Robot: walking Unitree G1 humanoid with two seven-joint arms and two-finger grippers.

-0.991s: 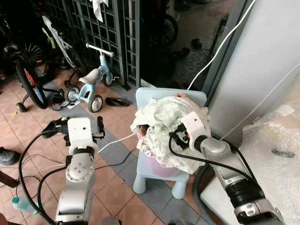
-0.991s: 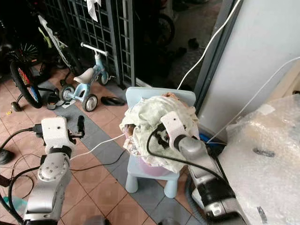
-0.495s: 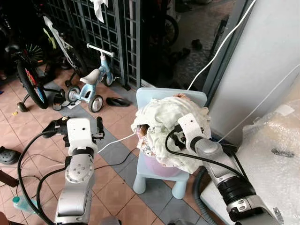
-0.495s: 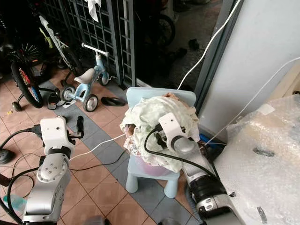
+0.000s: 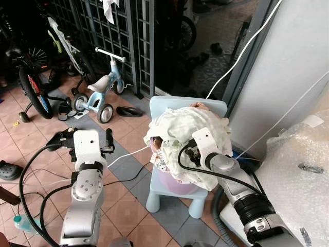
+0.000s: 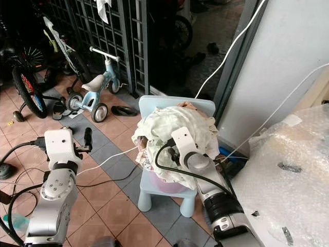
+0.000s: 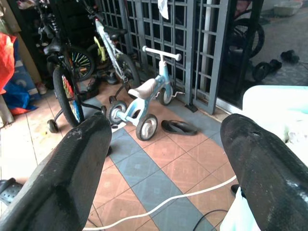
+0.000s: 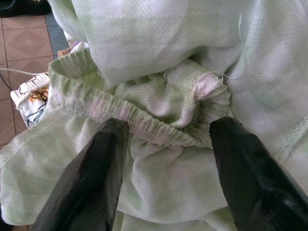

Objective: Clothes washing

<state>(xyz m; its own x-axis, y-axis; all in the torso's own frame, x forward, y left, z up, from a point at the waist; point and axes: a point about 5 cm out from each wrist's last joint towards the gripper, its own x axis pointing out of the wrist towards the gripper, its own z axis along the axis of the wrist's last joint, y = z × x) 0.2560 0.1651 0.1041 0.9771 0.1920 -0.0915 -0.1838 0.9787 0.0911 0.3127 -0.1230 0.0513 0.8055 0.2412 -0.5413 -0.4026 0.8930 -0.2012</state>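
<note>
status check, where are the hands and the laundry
Right hand open, fingers straddling an elastic hem of the pale green clothes pile. Pile sits heaped in a pink basin on the light blue chair. Left hand open, idle over tiles.

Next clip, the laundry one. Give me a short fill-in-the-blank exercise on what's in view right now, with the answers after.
1. The heap of pale green clothes lies in a pink tub that stands on a small light blue ____.
2. The right gripper is at the clothes with its fingers ____.
3. The left gripper is held out over the tiled ____.
4. By the dark gate stands a child's light blue ____.

Missing words: chair; open; floor; balance bike
</note>
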